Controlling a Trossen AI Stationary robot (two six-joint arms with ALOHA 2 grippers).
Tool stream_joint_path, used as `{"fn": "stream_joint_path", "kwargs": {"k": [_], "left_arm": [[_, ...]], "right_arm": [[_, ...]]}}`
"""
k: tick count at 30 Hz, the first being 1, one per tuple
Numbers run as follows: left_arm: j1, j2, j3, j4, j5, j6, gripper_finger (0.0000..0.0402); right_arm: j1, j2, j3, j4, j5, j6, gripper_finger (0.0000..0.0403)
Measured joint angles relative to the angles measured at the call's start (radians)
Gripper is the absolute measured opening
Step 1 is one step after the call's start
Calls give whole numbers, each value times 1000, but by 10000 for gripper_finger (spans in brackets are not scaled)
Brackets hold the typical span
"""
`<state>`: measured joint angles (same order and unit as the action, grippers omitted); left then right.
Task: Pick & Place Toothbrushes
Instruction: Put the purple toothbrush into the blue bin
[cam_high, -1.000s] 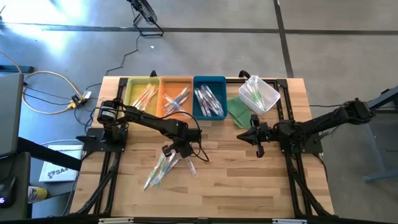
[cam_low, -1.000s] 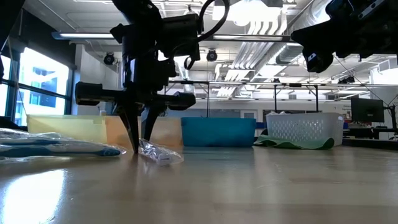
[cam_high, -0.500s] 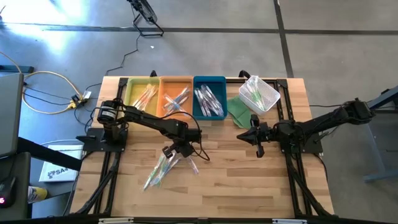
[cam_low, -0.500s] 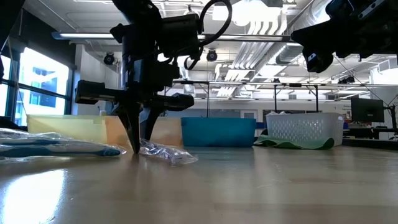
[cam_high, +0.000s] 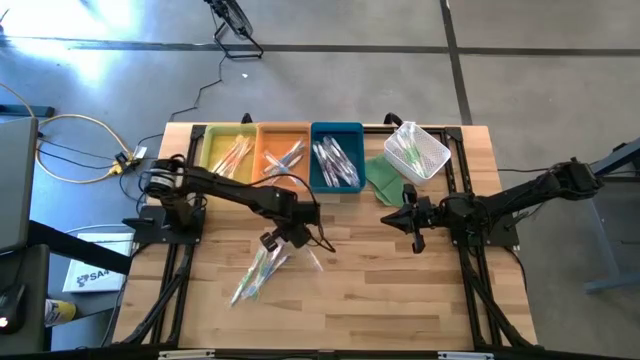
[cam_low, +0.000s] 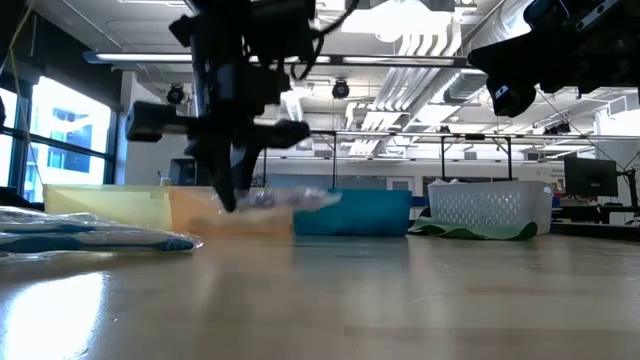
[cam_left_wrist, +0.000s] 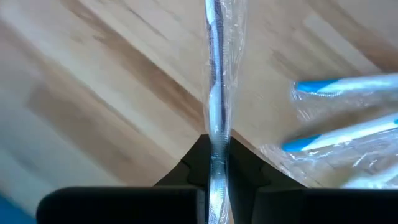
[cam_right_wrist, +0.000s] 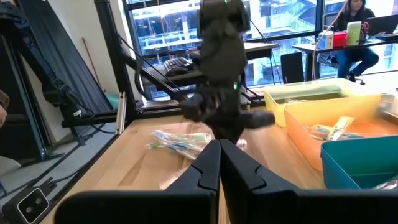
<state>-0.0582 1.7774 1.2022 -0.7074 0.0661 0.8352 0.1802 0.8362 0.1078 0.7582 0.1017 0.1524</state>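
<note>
My left gripper (cam_high: 283, 240) hangs over the middle of the table, shut on one toothbrush in a clear wrapper (cam_low: 292, 199). The same toothbrush (cam_left_wrist: 216, 74) runs out past the fingers in the left wrist view. More wrapped toothbrushes (cam_high: 255, 274) lie flat on the wood just near-left of it, some with blue handles (cam_left_wrist: 348, 87). My right gripper (cam_high: 414, 236) waits shut at the right, level and touching nothing; in its own view (cam_right_wrist: 219, 163) the fingers meet. My left gripper pinches the wrapped toothbrush between its two fingers (cam_left_wrist: 239, 168), near one end of it (cam_left_wrist: 216, 146). The fingers come from above, pointing steeply down, and lie across it. The toothbrush is lifted clear of the table and sticks out about level from the fingers (cam_low: 232, 195).
Along the far edge stand a yellow tray (cam_high: 226, 150), an orange tray (cam_high: 283, 152) and a blue tray (cam_high: 337, 158), each with toothbrushes in it. A white mesh basket (cam_high: 418, 150) sits on a green cloth (cam_high: 383, 180) at the far right. Bare wood lies near the front edge.
My left gripper has risen from the table, rolling a little, still shut on the toothbrush. The toothbrush, which lay on the wood with its free end dragging, now hangs clear of the table and about level.
</note>
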Motion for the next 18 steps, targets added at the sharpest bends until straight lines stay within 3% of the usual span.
{"fn": "stream_joint_path", "kwargs": {"k": [5, 11, 18], "left_arm": [[0, -75, 0, 19, -19, -64, 20], [19, -171, 2, 52, -130, -128, 20], [167, -238, 2, 287, -192, -211, 20]], "right_arm": [[0, 0, 0, -4, 0, 0, 2], [0, 0, 0, -6, 0, 0, 2], [0, 0, 0, -10, 0, 0, 2]]}}
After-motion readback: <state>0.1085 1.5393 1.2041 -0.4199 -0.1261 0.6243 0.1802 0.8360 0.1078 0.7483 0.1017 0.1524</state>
